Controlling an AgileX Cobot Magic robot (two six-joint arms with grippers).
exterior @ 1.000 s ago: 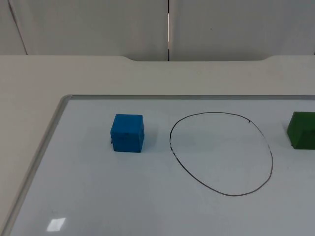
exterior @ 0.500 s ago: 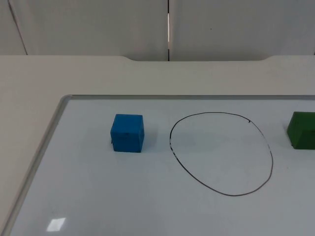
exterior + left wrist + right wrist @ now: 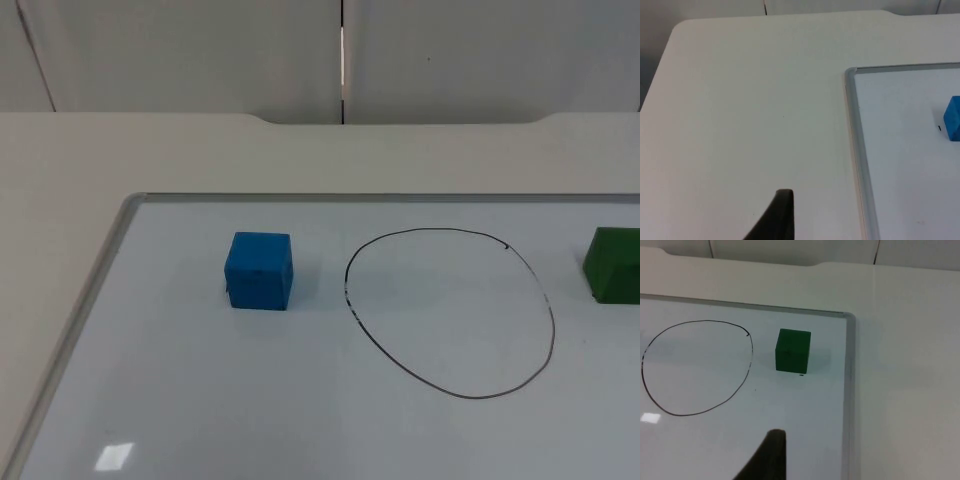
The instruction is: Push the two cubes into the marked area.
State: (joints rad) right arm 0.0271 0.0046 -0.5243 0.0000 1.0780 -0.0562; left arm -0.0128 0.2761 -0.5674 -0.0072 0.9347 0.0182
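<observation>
- The blue cube (image 3: 259, 271) sits flat on the whiteboard (image 3: 200, 400), just left of the hand-drawn oval outline (image 3: 450, 312) and outside it. It's a cube, so no real long axis; its faces run roughly square to the board's edges.
- The green cube (image 3: 613, 264) sits flat too, just right of the oval and also outside the line, near the board's right frame in the right wrist view (image 3: 793, 350).
- Left pincer (image 3: 777, 215) hangs over bare bench (image 3: 300, 155), left of the board's frame, well apart from the blue cube (image 3: 952, 118). Can't tell how its fingers stand.
- Right pincer (image 3: 769, 452) hovers over the board, the green cube ahead of it and not touching. Same there, can't tell.
</observation>
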